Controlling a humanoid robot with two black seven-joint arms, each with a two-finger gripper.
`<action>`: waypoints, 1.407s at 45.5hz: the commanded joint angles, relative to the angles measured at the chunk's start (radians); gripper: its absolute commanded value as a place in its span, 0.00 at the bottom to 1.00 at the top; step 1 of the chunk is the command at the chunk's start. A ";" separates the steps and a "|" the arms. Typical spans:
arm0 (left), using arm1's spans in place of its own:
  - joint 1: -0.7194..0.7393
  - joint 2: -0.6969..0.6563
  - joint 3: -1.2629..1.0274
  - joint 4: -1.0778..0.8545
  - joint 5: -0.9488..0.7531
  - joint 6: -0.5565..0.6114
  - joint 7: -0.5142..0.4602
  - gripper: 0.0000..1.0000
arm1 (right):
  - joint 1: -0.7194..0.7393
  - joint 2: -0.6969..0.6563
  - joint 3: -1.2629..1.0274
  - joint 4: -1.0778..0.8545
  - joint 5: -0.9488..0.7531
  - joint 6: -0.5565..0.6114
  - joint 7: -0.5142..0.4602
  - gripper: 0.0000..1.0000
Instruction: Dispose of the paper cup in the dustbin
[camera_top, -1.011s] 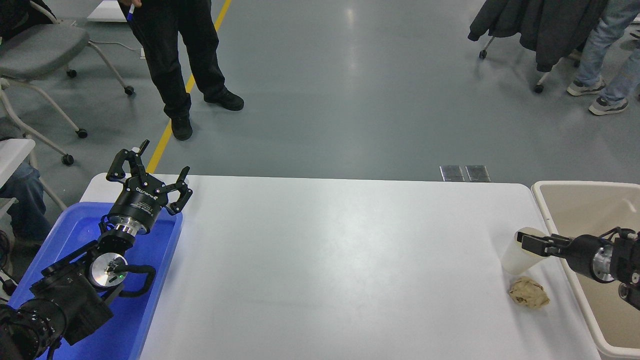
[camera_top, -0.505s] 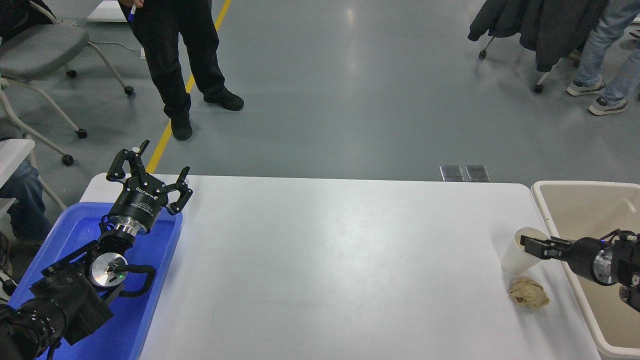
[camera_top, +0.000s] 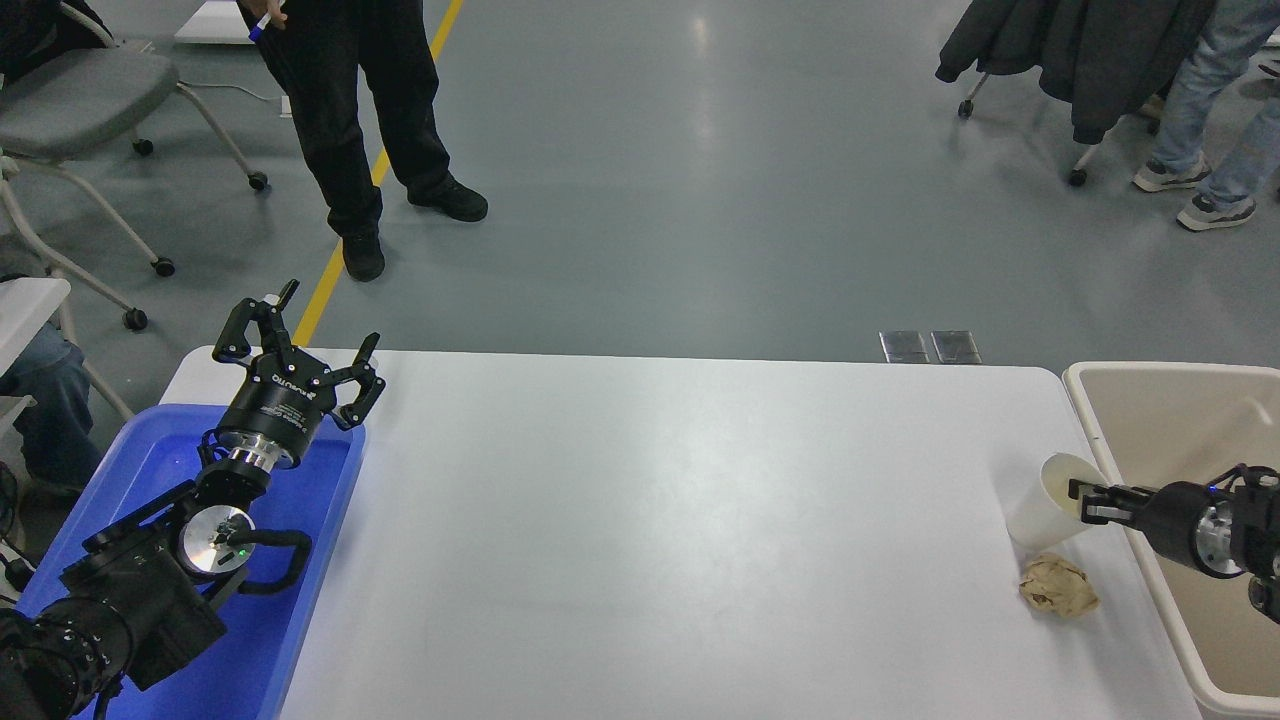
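The small off-white tapered paper cup leaned toward the large beige plastic dustbin, its base on the white surface near the right edge. The right gripper pinched the cup's rim, fingers nearly closed on the thin wall. Such a shallow rim grip could crush the paper or slip, dropping the cup outside the bin or onto the crumpled brown paper ball just beside it. The left gripper sat parked with fingers spread over the blue plastic tray.

The dustbin runs off the frame's right and bottom edges. The right gripper covers part of the paper cup's rim; its finger positions are unclear.
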 joint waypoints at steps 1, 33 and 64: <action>0.000 0.000 0.000 0.000 0.000 0.000 0.000 1.00 | 0.005 -0.002 -0.003 0.003 0.002 0.008 0.019 0.00; -0.001 0.000 0.001 0.000 0.000 0.000 0.000 1.00 | 0.143 -0.193 0.012 0.191 0.119 0.092 0.101 0.00; 0.000 0.000 0.001 0.000 0.000 0.000 0.000 1.00 | 0.381 -0.560 0.015 0.419 0.122 0.218 0.101 0.00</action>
